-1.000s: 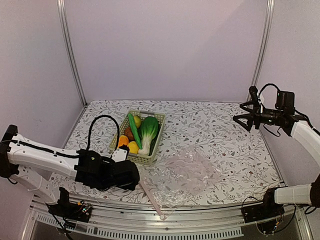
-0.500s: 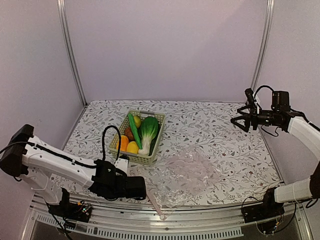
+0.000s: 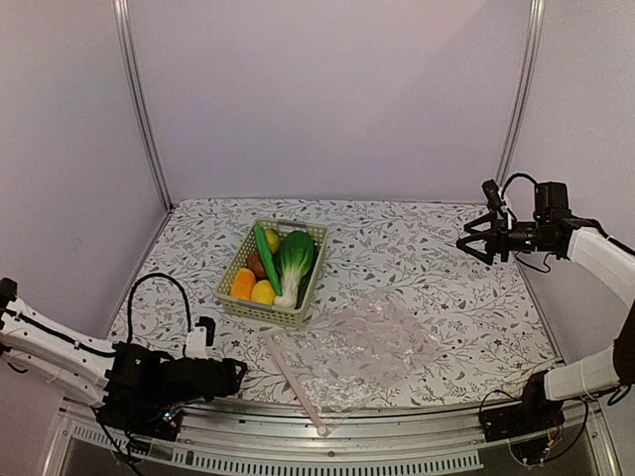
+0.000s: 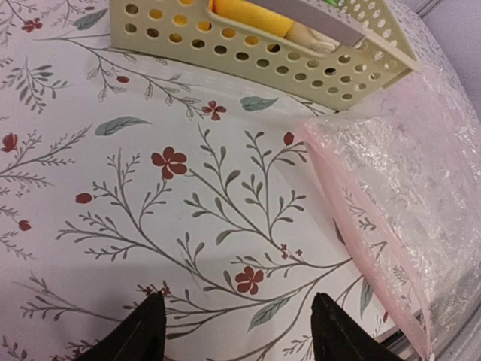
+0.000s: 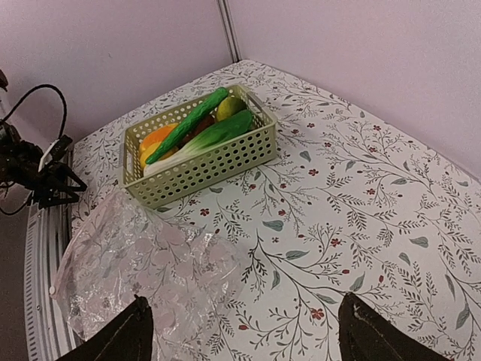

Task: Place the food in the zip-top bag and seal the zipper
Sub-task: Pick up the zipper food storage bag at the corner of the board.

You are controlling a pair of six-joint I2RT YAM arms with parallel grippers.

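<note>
Down at the near-left corner, the left arm lies low and nearly flat along the near edge of the floral-printed tabletop (image 3: 446, 297), its forearm running rightward. The left gripper (image 3: 230, 374) points right, close to the surface, and the left wrist view shows its two dark fingertips (image 4: 150, 327) spread wide with nothing but printed cloth between them. It sits near the zipper end of the bag without touching it.

The clear, crinkly rectangular zip-top bag (image 3: 372, 347) lies flat on the near middle of the table, just right of and nearer than the basket. Its narrow pale pinkish zipper strip (image 3: 293, 382) runs along the bag's left edge, slanting toward the near rail. I cannot tell whether the mouth is sealed.

The pale green lattice plastic basket (image 3: 263, 312) stands left of centre and holds all the toy food: a long green cucumber (image 3: 266, 256), a white-stemmed green bok choy (image 3: 294, 260), an orange piece (image 3: 242, 284), a yellow piece (image 3: 263, 293), a brown piece (image 3: 256, 265) and a yellow-green piece (image 3: 272, 238) at the far end.

The right arm is raised at the far right, elbow bent, forearm reaching leftward. The right gripper (image 3: 466, 241) hangs well above the table, jaws wide apart and holding nothing.
</note>
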